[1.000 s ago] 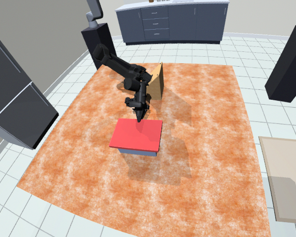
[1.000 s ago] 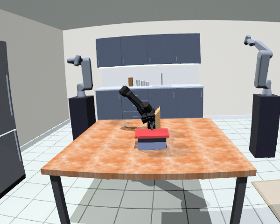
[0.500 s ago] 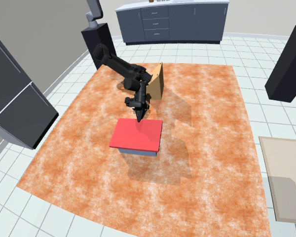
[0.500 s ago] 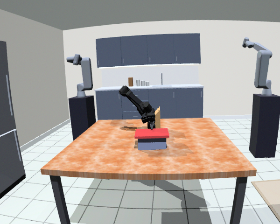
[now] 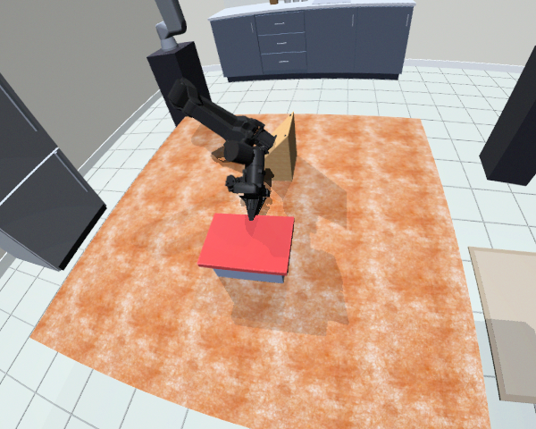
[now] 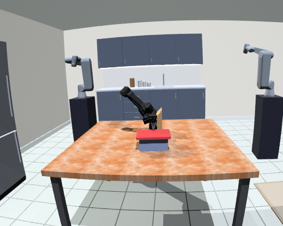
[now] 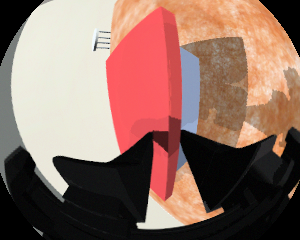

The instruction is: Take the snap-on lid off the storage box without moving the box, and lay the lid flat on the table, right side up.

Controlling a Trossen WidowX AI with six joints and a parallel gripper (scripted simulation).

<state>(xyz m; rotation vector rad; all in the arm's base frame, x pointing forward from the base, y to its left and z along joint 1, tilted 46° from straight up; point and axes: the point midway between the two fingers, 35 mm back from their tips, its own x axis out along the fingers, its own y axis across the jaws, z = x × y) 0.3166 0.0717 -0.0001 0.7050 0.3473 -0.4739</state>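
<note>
The red snap-on lid (image 5: 249,244) (image 6: 153,134) (image 7: 140,85) lies level on top of the blue-grey storage box (image 5: 249,275) (image 6: 153,146) (image 7: 190,90), which stands on the orange-and-white mottled table (image 5: 374,286) (image 6: 112,160) (image 7: 270,60) around the middle of its width. The lid's rim juts out past the box walls. In the exterior view a dark band shows between the red rim and the paler lower wall.

The black robot arm (image 5: 213,117) (image 6: 137,100) reaches in from the far left, bending down to the lid's far edge. There its gripper (image 5: 251,217) (image 6: 153,129) (image 7: 166,135) is pinching the lid's rim, one finger over the red top face and the other on the underside, beside the box wall. The tips meet the rim near the middle of that far edge.

Behind the lid, on the far part of the table, a tan wooden panel (image 5: 284,159) (image 6: 159,119) stands upright, just right of the arm's wrist. Farther off, beyond the table's far edge, are blue-grey kitchen cabinets (image 5: 328,44) (image 6: 175,104).
</note>
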